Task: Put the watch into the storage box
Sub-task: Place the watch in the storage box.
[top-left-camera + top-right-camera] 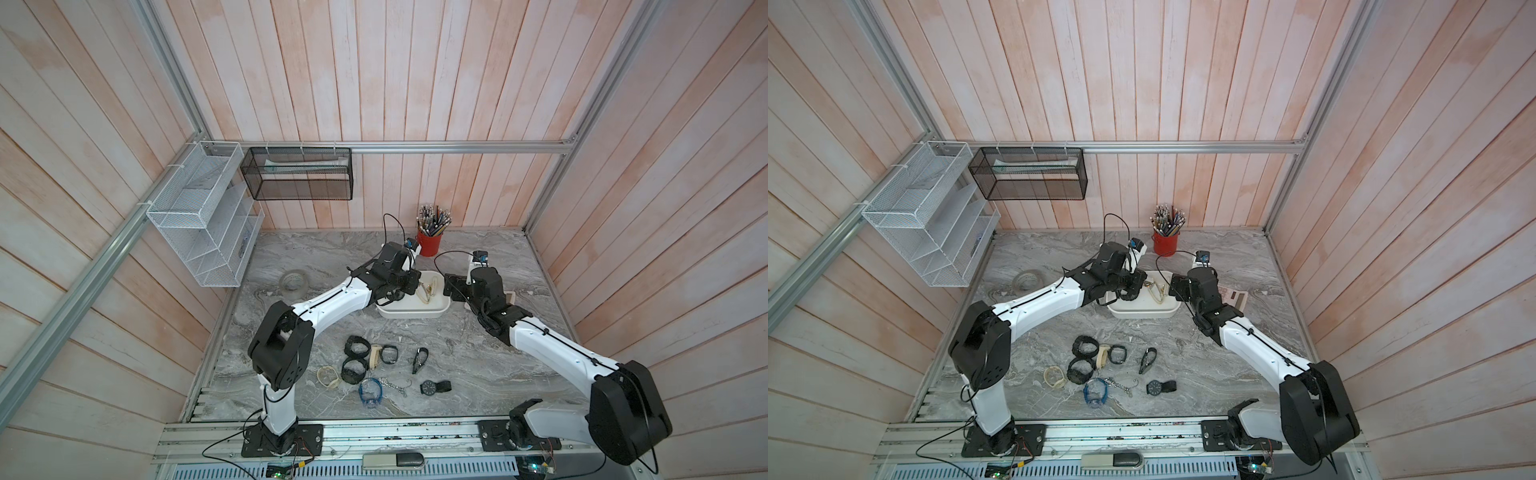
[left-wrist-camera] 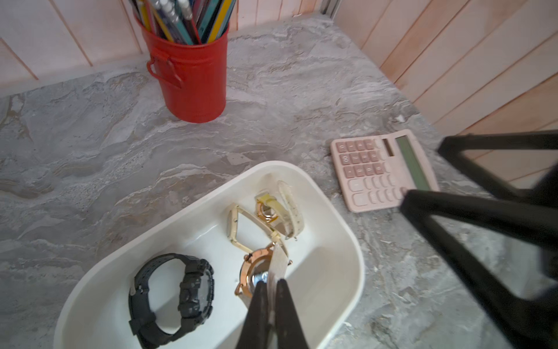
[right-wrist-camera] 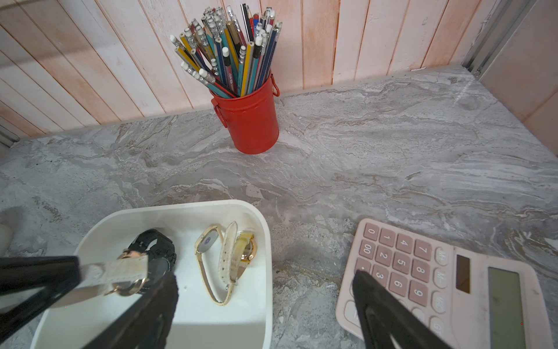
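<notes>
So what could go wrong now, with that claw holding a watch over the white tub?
The left claw pinches the rose-gold watch only by its strap, so it might slip or swing. Released above the storage box, it could land on the black watch inside and scuff it. The open right claw hangs near the box and the calculator and might bump either.

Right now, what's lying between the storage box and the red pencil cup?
Nothing. Only bare marble tabletop separates the storage box from the red pencil cup. The right wrist view shows that stretch plainly.
</notes>
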`<action>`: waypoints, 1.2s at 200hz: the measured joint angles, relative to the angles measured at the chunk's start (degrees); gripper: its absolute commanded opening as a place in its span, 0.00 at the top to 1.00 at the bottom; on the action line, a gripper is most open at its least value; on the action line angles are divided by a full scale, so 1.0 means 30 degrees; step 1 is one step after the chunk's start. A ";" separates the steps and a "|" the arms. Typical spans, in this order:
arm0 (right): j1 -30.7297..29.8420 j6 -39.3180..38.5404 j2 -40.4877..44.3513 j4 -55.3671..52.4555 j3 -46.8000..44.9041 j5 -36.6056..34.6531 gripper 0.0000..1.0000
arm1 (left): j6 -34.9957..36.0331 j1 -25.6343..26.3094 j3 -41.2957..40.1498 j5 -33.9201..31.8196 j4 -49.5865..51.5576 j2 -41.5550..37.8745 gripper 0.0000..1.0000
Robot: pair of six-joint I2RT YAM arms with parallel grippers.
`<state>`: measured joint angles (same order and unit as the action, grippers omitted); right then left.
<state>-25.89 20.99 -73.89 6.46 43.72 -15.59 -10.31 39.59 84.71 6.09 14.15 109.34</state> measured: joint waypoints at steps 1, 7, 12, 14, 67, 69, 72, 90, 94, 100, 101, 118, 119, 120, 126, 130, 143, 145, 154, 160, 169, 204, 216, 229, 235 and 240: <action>0.0007 0.0000 0.0007 0.0007 -0.0007 0.0007 0.08 | 0.0015 -0.0007 0.0029 -0.0036 0.0022 0.0073 0.98; 0.0029 0.0007 0.0029 0.0007 -0.0029 0.0007 0.08 | 0.0051 -0.0073 0.0095 -0.0197 0.0087 0.0357 0.98; 0.0044 0.0007 0.0036 0.0000 -0.0044 0.0007 0.08 | 0.0080 -0.0124 0.0138 -0.0291 0.0153 0.0583 0.98; 0.0051 0.0007 0.0036 0.0007 -0.0051 0.0007 0.08 | 0.0087 -0.0138 0.0153 -0.0291 0.0168 0.0627 0.98; 0.0182 0.0015 0.0022 0.0029 -0.0248 0.0022 0.08 | 0.0342 -0.0350 0.0678 -0.0714 0.0568 0.1530 0.98; 0.0182 0.0015 0.0022 0.0029 -0.0248 0.0022 0.08 | 0.0364 -0.0350 0.0707 -0.0707 0.0561 0.1566 0.98; 0.0189 0.0015 0.0022 0.0029 -0.0248 0.0022 0.08 | 0.0364 -0.0350 0.0743 -0.0714 0.0554 0.1603 0.98; 0.0226 0.0015 -0.0015 0.0087 -0.0248 0.0029 0.08 | 0.0408 -0.0350 0.0860 -0.0714 0.0525 0.1858 0.98; 0.0233 0.0015 -0.0036 0.0124 -0.0248 0.0036 0.08 | 0.0430 -0.0342 0.0867 -0.0714 0.0525 0.1916 0.98; 0.0240 0.0015 -0.0073 0.0175 -0.0248 0.0058 0.08 | 0.0437 -0.0342 0.0867 -0.0707 0.0525 0.2018 0.98; 0.0240 0.0015 -0.0080 0.0189 -0.0248 0.0066 0.08 | 0.0437 -0.0342 0.0874 -0.0714 0.0525 0.2040 0.98; 0.0262 0.0022 -0.0160 0.0226 -0.0248 0.0138 0.08 | 0.0444 -0.0342 0.0874 -0.0707 0.0517 0.2361 0.97; 0.0270 0.0022 -0.0160 0.0226 -0.0248 0.0146 0.08 | 0.0444 -0.0342 0.0874 -0.0714 0.0517 0.2390 0.97; 0.0270 0.0022 -0.0160 0.0233 -0.0248 0.0146 0.08 | 0.0444 -0.0342 0.0874 -0.0714 0.0510 0.2412 0.97; 0.0277 0.0029 -0.0168 0.0233 -0.0248 0.0153 0.08 | 0.0444 -0.0342 0.0874 -0.0707 0.0510 0.2514 0.97; 0.0277 0.0036 -0.0175 0.0233 -0.0248 0.0153 0.08 | 0.0444 -0.0342 0.0874 -0.0707 0.0517 0.2550 0.97; 0.0284 0.0080 -0.0197 0.0277 -0.0248 0.0160 0.08 | 0.0444 -0.0342 0.0947 -0.0714 0.0554 0.2790 0.96; 0.0284 0.0080 -0.0197 0.0277 -0.0248 0.0160 0.08 | 0.0444 -0.0342 0.0969 -0.0707 0.0561 0.2827 0.96; 0.0291 0.0087 -0.0197 0.0284 -0.0248 0.0160 0.08 | 0.0444 -0.0342 0.1107 -0.0714 0.0568 0.3031 0.95; 0.0291 0.0087 -0.0197 0.0284 -0.0248 0.0160 0.08 | 0.0444 -0.0342 0.1239 -0.0736 0.0576 0.3184 0.94; 0.0291 0.0087 -0.0197 0.0291 -0.0248 0.0160 0.08 | 0.0415 -0.0342 0.1450 -0.0780 0.0597 0.3453 0.91; 0.0291 0.0102 -0.0197 0.0284 -0.0248 0.0160 0.08 | 0.0379 -0.0342 0.1632 -0.0838 0.0860 0.3810 0.73; 0.0291 0.0131 -0.0197 0.0284 -0.0248 0.0160 0.08 | 0.0444 -0.0342 0.1654 -0.0845 0.0882 0.3810 0.62; 0.0291 0.0146 -0.0211 0.0284 -0.0248 0.0168 0.08 | 0.0372 -0.0342 0.1654 -0.0831 0.0911 0.3810 0.51; 0.0291 0.0138 -0.0226 0.0284 -0.0248 0.0168 0.08 | 0.0321 -0.0342 0.1654 -0.0816 0.0918 0.3810 0.44; 0.0291 0.0138 -0.0233 0.0284 -0.0248 0.0175 0.08 | 0.0211 -0.0342 0.1654 -0.0794 0.0925 0.3803 0.40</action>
<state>-25.02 21.41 -74.59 7.31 42.98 -15.07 -9.67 38.57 89.67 3.70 16.93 120.75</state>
